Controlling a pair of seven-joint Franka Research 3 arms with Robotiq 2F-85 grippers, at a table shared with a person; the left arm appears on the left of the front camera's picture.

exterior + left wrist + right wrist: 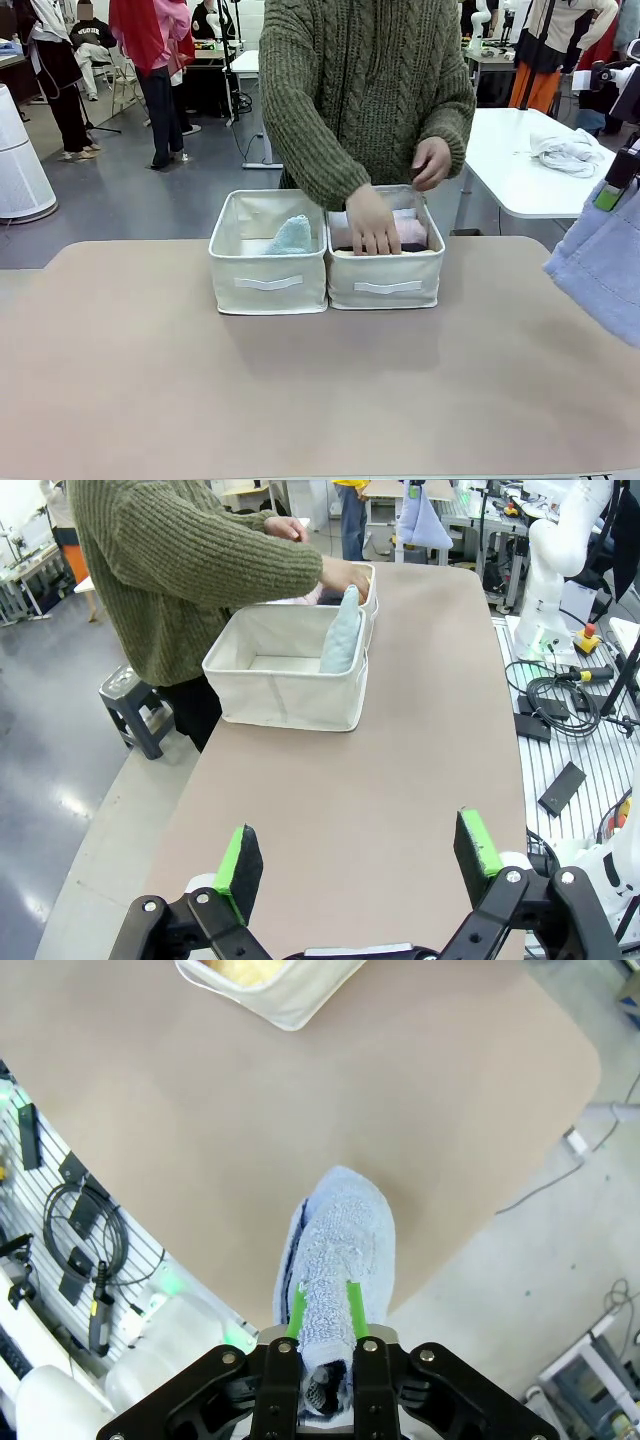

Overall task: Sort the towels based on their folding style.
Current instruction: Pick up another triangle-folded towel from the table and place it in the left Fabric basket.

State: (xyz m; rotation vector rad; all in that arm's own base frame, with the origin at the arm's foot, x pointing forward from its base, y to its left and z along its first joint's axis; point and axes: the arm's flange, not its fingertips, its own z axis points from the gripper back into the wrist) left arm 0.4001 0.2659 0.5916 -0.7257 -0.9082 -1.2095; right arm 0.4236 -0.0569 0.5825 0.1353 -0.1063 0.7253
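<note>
Well ahead of my wide-open left gripper (358, 848): left bin (268, 285) holds teal cone (292, 236); right bin (386, 287) holds pink roll (410, 232), maybe others, person's hand (372, 225) inside; right gripper (326, 1305) clamps blue towel (345, 1230)

Blue towel (600, 265) partly beyond frame edge

The near surface (300, 400) in front of both bins lies bare from edge to edge. The person's hand (372, 225) reaches into the right bin (388, 290) and blocks its mouth. The left bin (268, 285) stands open apart from the pale teal towel (292, 237) by its right wall.
</note>
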